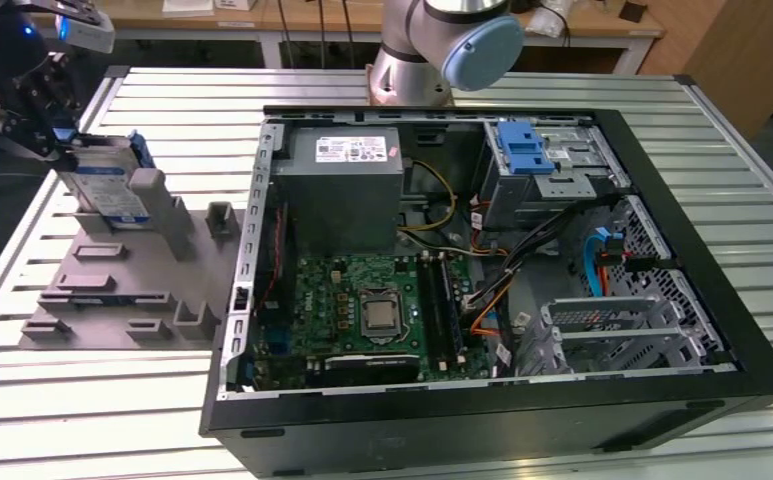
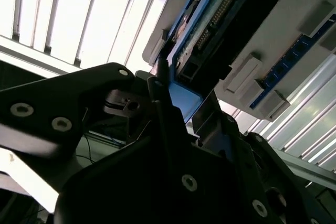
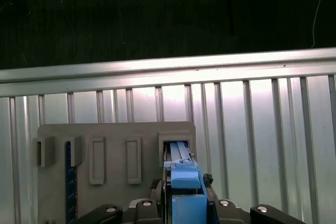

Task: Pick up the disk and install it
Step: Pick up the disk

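One disk (image 1: pixel 103 185) stands upright in its grey fixture (image 1: pixel 119 290) at the table (image 1: pixel 93 420) edge, so the gripper (image 3: pixel 185 187) clamps its exposed top.

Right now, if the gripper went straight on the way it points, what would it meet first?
The disk, standing upright in the grey holder, directly ahead of the gripper and very close. Whether they already touch is unclear. Beyond it comes the holder itself.

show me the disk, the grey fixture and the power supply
disk (image 1: pixel 99 180): exterior view, labelled face
grey fixture (image 1: pixel 159 270): exterior view, bare base
power supply (image 1: pixel 346 205): exterior view, grey side
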You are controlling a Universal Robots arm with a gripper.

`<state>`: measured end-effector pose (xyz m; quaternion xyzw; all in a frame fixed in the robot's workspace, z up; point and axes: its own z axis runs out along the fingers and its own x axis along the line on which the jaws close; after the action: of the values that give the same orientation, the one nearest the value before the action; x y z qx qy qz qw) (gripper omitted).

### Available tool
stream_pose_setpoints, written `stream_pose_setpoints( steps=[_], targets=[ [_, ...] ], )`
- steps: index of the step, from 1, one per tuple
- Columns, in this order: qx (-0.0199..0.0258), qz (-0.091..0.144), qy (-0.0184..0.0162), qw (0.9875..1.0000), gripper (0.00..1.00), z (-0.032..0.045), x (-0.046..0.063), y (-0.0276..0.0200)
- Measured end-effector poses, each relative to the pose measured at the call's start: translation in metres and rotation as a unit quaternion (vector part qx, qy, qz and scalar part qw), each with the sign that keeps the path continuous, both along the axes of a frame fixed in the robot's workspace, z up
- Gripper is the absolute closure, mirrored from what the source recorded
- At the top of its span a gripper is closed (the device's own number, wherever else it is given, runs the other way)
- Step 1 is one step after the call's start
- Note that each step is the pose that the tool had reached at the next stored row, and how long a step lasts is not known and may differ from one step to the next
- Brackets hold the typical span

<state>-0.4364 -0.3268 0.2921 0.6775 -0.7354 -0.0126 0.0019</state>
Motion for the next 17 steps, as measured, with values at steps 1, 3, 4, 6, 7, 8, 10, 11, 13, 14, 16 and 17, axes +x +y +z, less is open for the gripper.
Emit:
stream_pose_setpoints(
  steps=[1, 3, 4, 6, 7, 8, 10, 11, 13, 14, 16, 17],
  targets=[
    [-0.0005, 0.002, 0.0001, 1.0000, 0.56, 0.0000, 0.0000, -0.0001],
    [-0.0014, 0.011, 0.0000, 0.9999, 0.56, 0.0000, 0.0000, -0.0002],
    [-0.0017, 0.017, 0.0000, 0.9998, 0.56, -0.0001, 0.0000, -0.0001],
    [-0.0031, 0.026, 0.0000, 0.9997, 0.56, -0.0006, 0.0000, -0.0002],
    [-0.0033, 0.026, 0.0000, 0.9997, 0.56, -0.0012, 0.0000, -0.0002],
    [-0.0035, 0.026, 0.0000, 0.9997, 0.56, -0.0019, 0.0000, -0.0002],
    [-0.0036, 0.026, 0.0002, 0.9997, 0.56, -0.0024, 0.0000, -0.0002],
    [-0.0036, 0.026, 0.0002, 0.9997, 0.57, -0.0025, 0.0000, -0.0002],
    [-0.0036, 0.026, 0.0001, 0.9997, 0.64, -0.0028, 0.0000, -0.0002],
    [-0.0036, 0.028, 0.0000, 0.9996, 0.64, -0.0028, 0.0000, -0.0002],
    [-0.0038, 0.032, 0.0000, 0.9995, 0.64, -0.0028, 0.0000, -0.0002],
    [-0.0039, 0.032, 0.0000, 0.9995, 0.64, -0.0029, 0.0000, -0.0002]
  ],
)
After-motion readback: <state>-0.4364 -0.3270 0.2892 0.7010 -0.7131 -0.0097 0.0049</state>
